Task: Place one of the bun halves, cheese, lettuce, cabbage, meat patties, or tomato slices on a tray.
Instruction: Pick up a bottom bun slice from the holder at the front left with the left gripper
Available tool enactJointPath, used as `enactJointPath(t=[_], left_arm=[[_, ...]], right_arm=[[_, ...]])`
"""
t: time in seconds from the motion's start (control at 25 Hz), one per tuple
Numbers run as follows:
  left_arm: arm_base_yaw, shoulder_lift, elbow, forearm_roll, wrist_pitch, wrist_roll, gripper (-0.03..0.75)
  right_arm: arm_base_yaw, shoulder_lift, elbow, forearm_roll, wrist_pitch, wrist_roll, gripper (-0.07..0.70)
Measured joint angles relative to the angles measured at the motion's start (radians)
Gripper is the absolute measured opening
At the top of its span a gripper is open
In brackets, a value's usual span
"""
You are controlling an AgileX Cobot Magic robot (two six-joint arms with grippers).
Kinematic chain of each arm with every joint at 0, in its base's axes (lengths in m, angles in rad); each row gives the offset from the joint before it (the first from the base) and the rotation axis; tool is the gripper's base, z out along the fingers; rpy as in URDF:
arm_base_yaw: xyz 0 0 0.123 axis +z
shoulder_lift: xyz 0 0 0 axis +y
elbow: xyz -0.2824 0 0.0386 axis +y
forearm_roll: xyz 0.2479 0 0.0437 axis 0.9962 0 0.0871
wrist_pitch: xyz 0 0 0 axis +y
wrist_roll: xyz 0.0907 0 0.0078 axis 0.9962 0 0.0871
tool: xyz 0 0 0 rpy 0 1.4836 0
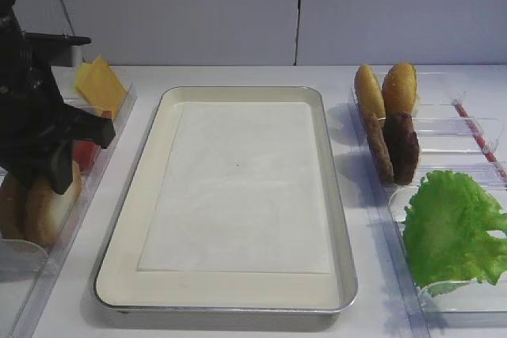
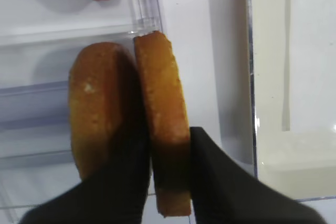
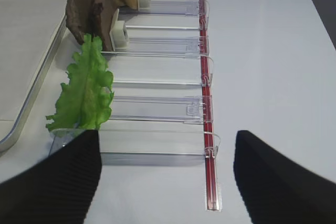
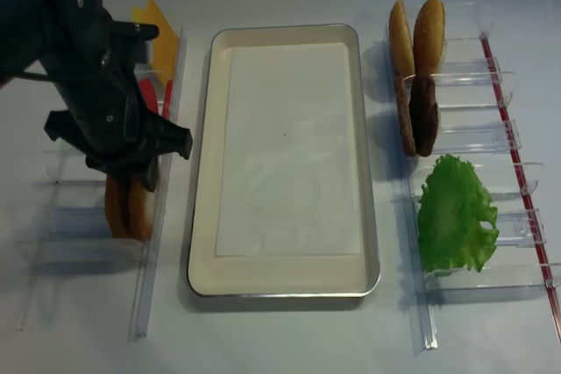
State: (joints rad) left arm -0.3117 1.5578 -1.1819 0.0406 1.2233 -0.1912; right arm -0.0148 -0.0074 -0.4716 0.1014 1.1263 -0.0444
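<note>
At the lower left of the high view, the left gripper [image 2: 170, 156] reaches down into the clear holder [image 4: 53, 221], its jaws straddling the bun half [image 2: 163, 124] that stands on edge beside a browner one [image 2: 97, 114], pinching its flat faces. The lined tray [image 1: 329, 156] lies bare mid-table, ready for it. The right gripper [image 3: 167, 174] hangs open short of the lettuce [image 3: 86, 90] holder.
</note>
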Motion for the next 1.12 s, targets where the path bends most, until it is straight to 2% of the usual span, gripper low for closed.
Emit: enactJointPath(t=[0.12, 0.52, 1.12], left_arm=[[0.000, 0.000, 0.000, 0.011, 0.000, -0.002, 0.118], [0.000, -0.012, 0.002, 0.010, 0.001, -0.002, 0.116], [0.000, -0.201, 0.002, -0.015, 0.008, -0.004, 0.109]], right_arm=[[0.000, 0.000, 0.000, 0.000, 0.000, 0.000, 0.545], [0.000, 0.000, 0.000, 0.000, 0.000, 0.000, 0.545], [0.000, 0.000, 0.000, -0.002, 0.000, 0.000, 0.545]])
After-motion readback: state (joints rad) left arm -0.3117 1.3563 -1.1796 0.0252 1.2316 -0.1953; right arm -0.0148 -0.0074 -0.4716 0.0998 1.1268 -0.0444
